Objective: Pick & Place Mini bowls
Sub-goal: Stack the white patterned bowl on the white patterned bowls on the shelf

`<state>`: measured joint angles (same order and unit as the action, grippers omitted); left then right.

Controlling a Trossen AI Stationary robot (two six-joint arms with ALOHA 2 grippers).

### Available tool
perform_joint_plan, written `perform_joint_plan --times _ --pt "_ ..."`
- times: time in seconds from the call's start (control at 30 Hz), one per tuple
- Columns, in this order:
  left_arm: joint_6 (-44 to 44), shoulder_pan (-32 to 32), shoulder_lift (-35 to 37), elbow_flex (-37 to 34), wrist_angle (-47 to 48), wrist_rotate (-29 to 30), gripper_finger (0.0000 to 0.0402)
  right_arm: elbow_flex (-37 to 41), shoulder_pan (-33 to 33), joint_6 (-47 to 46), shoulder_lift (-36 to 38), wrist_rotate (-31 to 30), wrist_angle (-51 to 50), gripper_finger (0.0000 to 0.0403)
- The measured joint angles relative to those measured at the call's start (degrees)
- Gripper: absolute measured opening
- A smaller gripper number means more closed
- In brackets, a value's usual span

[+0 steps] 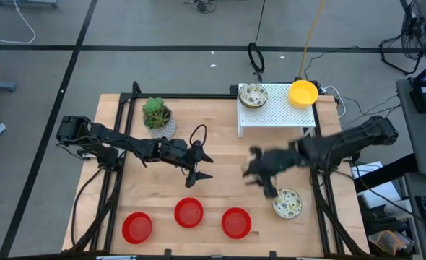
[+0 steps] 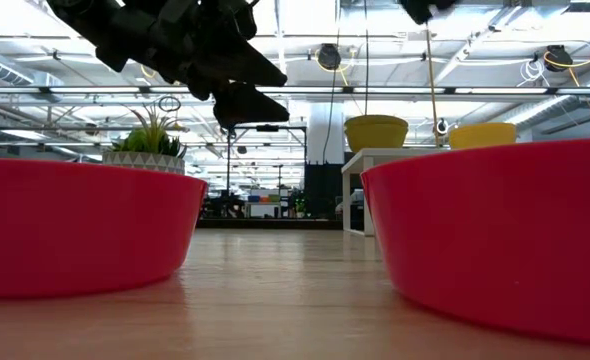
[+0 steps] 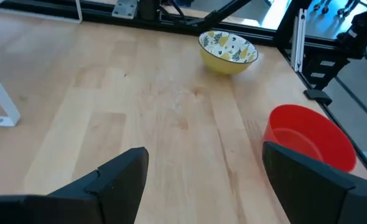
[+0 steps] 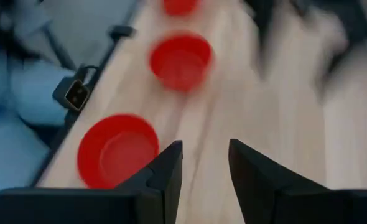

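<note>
Three red mini bowls (image 1: 189, 212) stand in a row along the table's near edge. A speckled bowl (image 1: 287, 203) rests on its base to their right. Another speckled bowl (image 1: 253, 94) and a yellow bowl (image 1: 303, 93) sit on a white perforated shelf (image 1: 278, 115) at the far right. My left gripper (image 1: 198, 165) hovers open above mid-table, far of the red row; in its wrist view (image 3: 205, 177) nothing lies between the fingers. My right gripper (image 1: 258, 175) is raised just left of the near speckled bowl, open and empty (image 4: 205, 165), looking along the red bowls (image 4: 117, 149).
A white pot with a green plant (image 1: 157, 115) stands at the far left of the table. The shelf's legs (image 3: 0, 102) stand on the wood. Black frame rails (image 1: 115, 180) run along both table sides. Bare wood lies between the two grippers.
</note>
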<state>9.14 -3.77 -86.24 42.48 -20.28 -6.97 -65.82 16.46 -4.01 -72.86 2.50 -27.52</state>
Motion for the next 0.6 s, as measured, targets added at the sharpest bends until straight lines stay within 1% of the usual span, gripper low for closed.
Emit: perform_joint_plan --times 0.07,0.13,0.2,0.27,0.33,0.5,0.6 --pt "0.44 0.00 0.00 0.00 -0.03 0.00 0.0319 4.24 4.06 9.97 -0.77 -2.99 12.70 0.0118" --pt "1.06 -0.01 0.00 0.00 -0.08 -0.01 0.0319 8.85 6.68 17.16 -2.04 -3.84 26.54 0.0120" --pt "3.41 -0.07 0.00 0.00 0.00 -0.01 0.0319 12.45 8.26 19.86 -3.79 -3.86 38.54 0.0120" --pt "6.15 -0.26 0.00 0.00 0.64 0.01 0.0319 14.08 8.99 17.22 -4.78 -4.66 44.11 0.0117" --pt "8.30 -0.63 0.00 0.00 2.17 0.01 0.0319 14.24 9.53 9.81 -4.66 -7.26 42.15 0.0115" --pt "10.10 -2.37 0.00 0.00 5.46 -0.08 0.0319 12.08 12.17 -13.94 -4.44 -12.49 23.10 0.0116" --pt "10.10 -3.53 0.00 0.00 5.45 -0.08 0.0319 10.69 14.72 -27.98 -4.42 -13.05 14.47 0.0117"
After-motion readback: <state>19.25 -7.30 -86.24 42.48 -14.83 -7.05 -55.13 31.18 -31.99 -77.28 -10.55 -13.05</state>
